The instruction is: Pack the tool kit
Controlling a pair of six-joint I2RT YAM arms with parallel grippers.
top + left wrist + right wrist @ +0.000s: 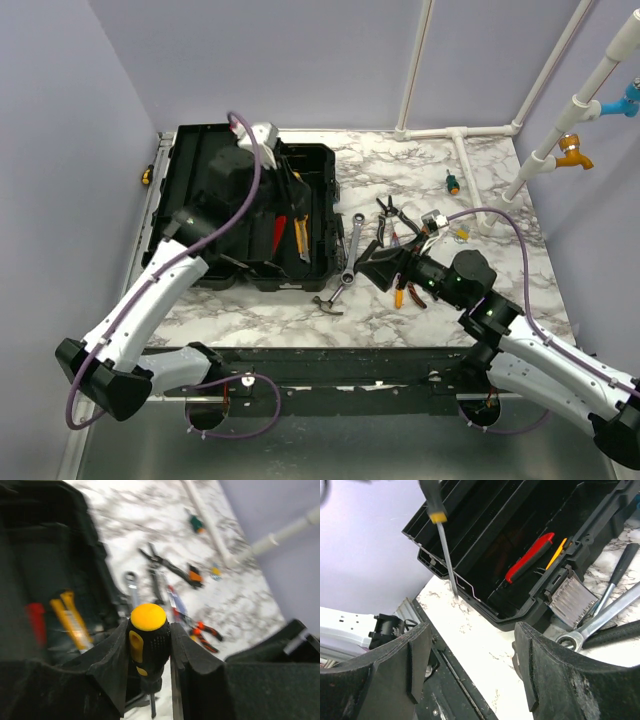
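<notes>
Screwdriver (149,642) (yellow-capped) inside the left pincer (150,627)

Both arms have white tubes and black joints. A purple cable (258,165) loops off the left arm (150,300) near 11 o'clock; another cable (500,213) curves off the right arm (560,365) near 3 o'clock. The fingers (555,680) are thick, black and scuffed

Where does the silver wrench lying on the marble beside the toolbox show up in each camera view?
Top external: the wrench lies near centre, just right of the toolbox.
Left wrist: the wrench is blurred, left of centre, above the yellow-capped screwdriver.
Right wrist: the wrench is at the right edge, its ring end by the latch.
Shared landmark: the black toolbox, left of the wrench in every view.
</notes>
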